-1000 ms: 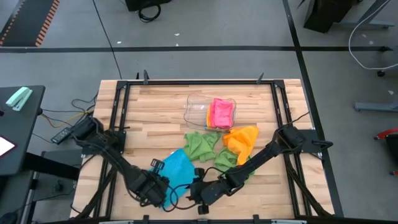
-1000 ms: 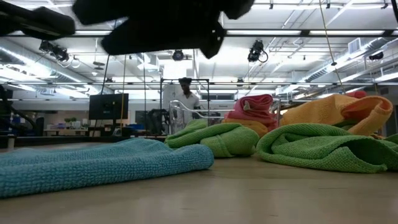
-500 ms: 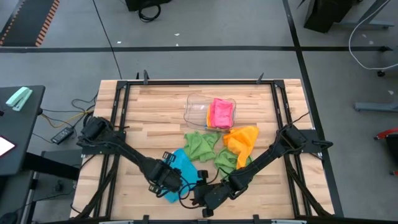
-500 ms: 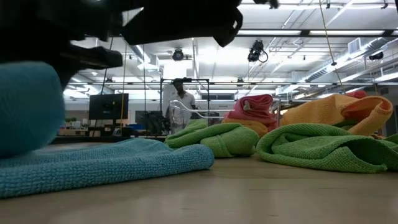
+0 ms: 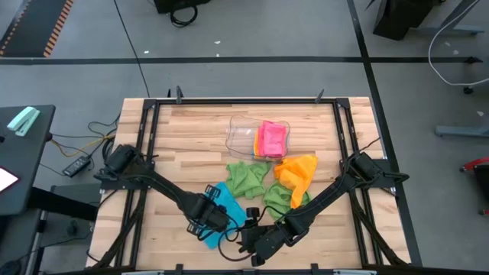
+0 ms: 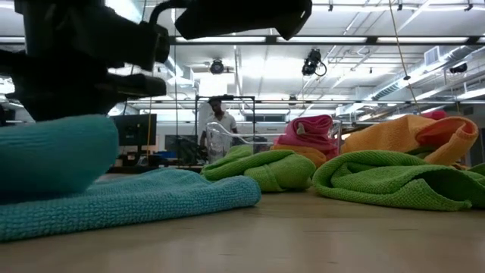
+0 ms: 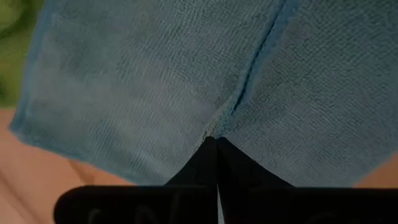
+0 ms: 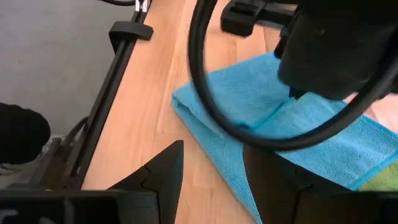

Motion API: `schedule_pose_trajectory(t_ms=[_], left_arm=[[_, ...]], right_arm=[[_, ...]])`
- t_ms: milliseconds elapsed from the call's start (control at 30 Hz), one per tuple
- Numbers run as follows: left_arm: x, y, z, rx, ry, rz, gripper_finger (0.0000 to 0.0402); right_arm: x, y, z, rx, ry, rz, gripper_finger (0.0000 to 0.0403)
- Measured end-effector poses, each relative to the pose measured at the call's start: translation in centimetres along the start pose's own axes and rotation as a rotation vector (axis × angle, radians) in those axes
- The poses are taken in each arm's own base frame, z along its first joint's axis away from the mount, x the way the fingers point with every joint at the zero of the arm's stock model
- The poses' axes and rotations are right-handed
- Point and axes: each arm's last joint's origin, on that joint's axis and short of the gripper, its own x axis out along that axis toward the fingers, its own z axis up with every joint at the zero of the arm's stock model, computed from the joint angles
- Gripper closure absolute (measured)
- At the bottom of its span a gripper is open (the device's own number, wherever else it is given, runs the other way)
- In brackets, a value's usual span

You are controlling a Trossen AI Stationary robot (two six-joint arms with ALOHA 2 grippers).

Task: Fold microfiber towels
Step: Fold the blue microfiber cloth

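A blue towel (image 5: 228,208) lies on the table near its front edge, partly folded over itself; it also shows in the low view (image 6: 144,199). My left gripper (image 5: 209,215) is shut on it and holds part of it up (image 6: 53,158). My right gripper (image 5: 257,243) is open, well above the towel's near corner (image 8: 205,118). Two green towels (image 5: 246,177) (image 5: 278,197) and an orange one (image 5: 296,171) lie crumpled farther back. A pink towel (image 5: 273,139) rests in the clear tray (image 5: 241,134). My left gripper pinches a puckered fold of the blue towel (image 7: 219,122) between its two shut fingertips (image 7: 205,163). The held part is lifted and bulges over the rest of the towel (image 6: 151,199), which lies flat on the table. My right gripper has one finger (image 8: 281,180) over the towel's near edge; it does not touch.
The black frame rail (image 8: 118,74) runs along the table's side next to my right gripper. The crumpled green and orange towels crowd the table's right middle. Bare wood lies on the far left (image 5: 183,137). A person stands in the room behind (image 6: 220,121).
My left gripper has gone from the table's near left toward the far right, carrying the blue towel's near-left part down and over the rest, which stays flat. The towel now covers less of the table. My right gripper has shifted slightly to the right.
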Motion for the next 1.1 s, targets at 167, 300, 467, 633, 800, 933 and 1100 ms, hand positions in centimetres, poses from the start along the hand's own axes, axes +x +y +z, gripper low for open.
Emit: schedule_pose_trajectory(t_ms=[167, 300, 467, 633, 800, 933, 1100], left_arm=[[0.4, -0.1, 0.0, -0.010, 0.014, -0.002, 0.0356], [0.1, -0.1, 0.0, -0.027, 0.004, 0.004, 0.0280], [-1.5, -0.4, 0.5, 0.002, 0.009, 0.007, 0.0195], [-2.2, -2.1, 0.2, 0.094, 0.024, 0.019, 0.0170], [-1.6, -4.5, -0.3, 0.125, 0.008, 0.018, 0.0177], [-1.7, -5.9, -0.7, 0.156, 0.004, 0.020, 0.0179], [-2.0, -7.6, -1.3, 0.205, 0.003, 0.036, 0.0180]], right_arm=[[0.0, 0.0, 0.0, 0.006, 0.003, -0.005, 0.0228], [0.0, 0.0, 0.0, 0.011, 0.002, -0.009, 0.0228], [0.0, 0.0, 0.0, 0.012, 0.001, -0.009, 0.0228], [0.0, -0.1, -0.3, -0.003, 0.020, -0.031, 0.0228], [-0.3, 0.1, -0.7, -0.040, 0.041, -0.078, 0.0228], [-0.3, -0.1, -1.3, -0.061, 0.091, -0.094, 0.0228], [-0.7, -0.1, -1.6, -0.082, 0.116, -0.112, 0.0228]])
